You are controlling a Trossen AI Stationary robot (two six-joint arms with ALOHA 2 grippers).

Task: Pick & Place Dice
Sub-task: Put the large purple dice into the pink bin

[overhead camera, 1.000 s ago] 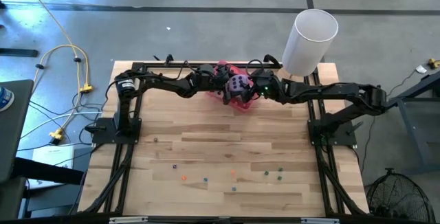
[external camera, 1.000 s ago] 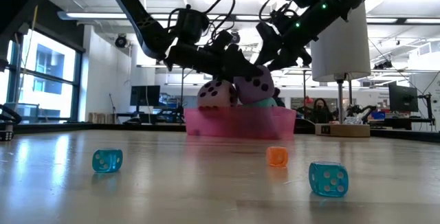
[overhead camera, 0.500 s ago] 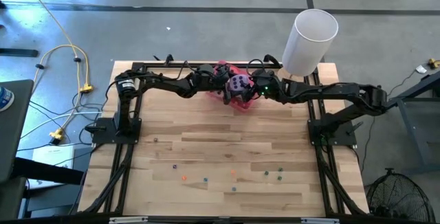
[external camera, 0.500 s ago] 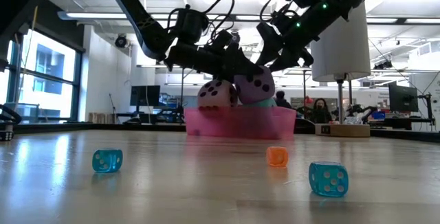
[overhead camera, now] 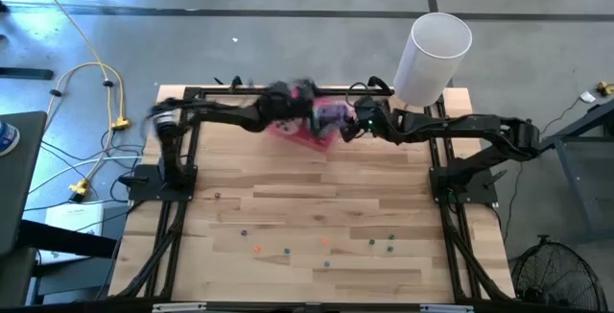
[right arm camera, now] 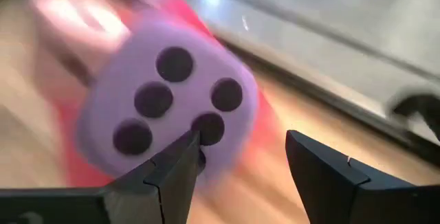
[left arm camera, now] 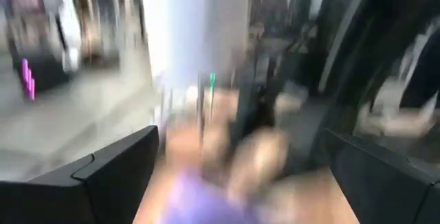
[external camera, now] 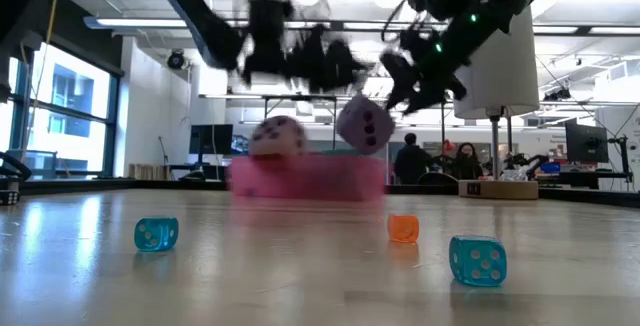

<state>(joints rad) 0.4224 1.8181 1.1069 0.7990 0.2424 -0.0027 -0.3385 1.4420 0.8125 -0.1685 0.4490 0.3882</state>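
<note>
A pink tray [external camera: 305, 178] stands at the table's far edge, blurred, with a pink die [external camera: 278, 138] in it. The purple die [external camera: 365, 126] sits tilted above the tray's right end; what bears it is hidden. My left gripper [external camera: 300, 61], blurred, hangs open above the tray. Its wide-apart fingers [left arm camera: 117, 172] show in the left wrist view with a purple blur low between them. My right gripper [right arm camera: 240, 155] is open just right of the purple die [right arm camera: 165, 107], and nothing lies between its fingers. Tiny dice [overhead camera: 326, 246] lie scattered on the near half of the table. My right gripper has one fingertip [right arm camera: 189, 148] right at the purple die's lower corner [right arm camera: 206, 128], with the die to the outer side of that finger. Whether they touch, I cannot tell. My left gripper is too blurred to tell whether it touches the tray or a die.
A tall white cylinder [overhead camera: 432, 59] stands at the table's far right corner. Two small teal dice [external camera: 156, 233] [external camera: 478, 260] and an orange one [external camera: 403, 227] lie near the low camera. People show in the room beyond the table.
My left gripper has risen fast and is blurred. The pink tray with the pink die has slid toward the table's left edge. The purple die has stayed nearly where it was and has tipped a little, so it now stands over the tray's right end.
</note>
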